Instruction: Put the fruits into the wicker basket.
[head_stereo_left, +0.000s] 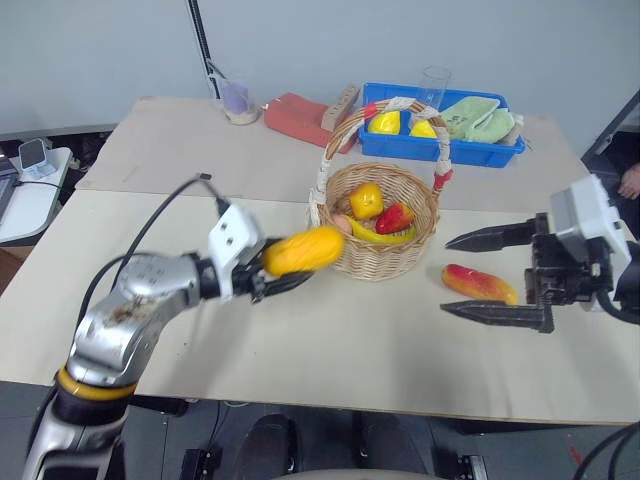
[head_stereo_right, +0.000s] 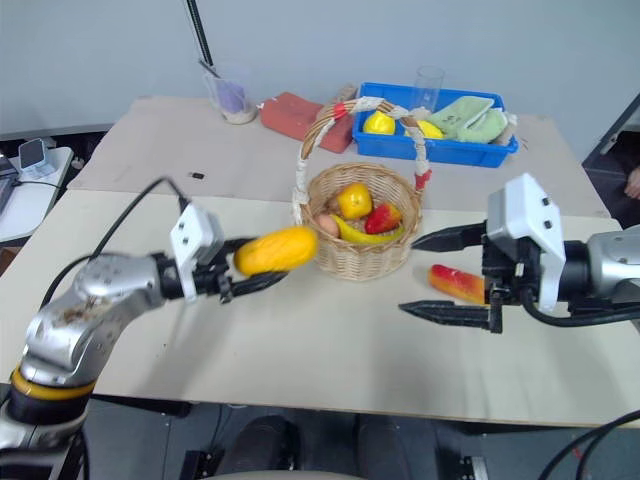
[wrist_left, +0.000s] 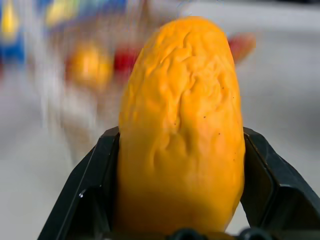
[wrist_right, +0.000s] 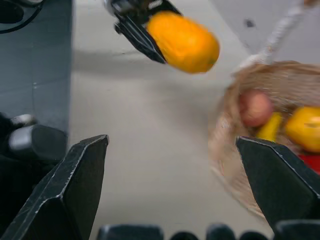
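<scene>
The left end effector (head_stereo_left: 272, 272) gripped the yellow fruit (head_stereo_left: 304, 250) beside the basket (head_stereo_left: 385, 232); it should clear the rim before release. The right end effector (head_stereo_left: 497, 277) gaped empty near the red fruit (head_stereo_left: 479, 284).

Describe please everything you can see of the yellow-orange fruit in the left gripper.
The yellow-orange fruit is elongated, plain in colour, with a wrinkled, matte skin like a soft toy. The left gripper is shut on one end with its two black fingers. It lies nearly level above the table, pointing toward the wicker basket, not yet over it.
</scene>
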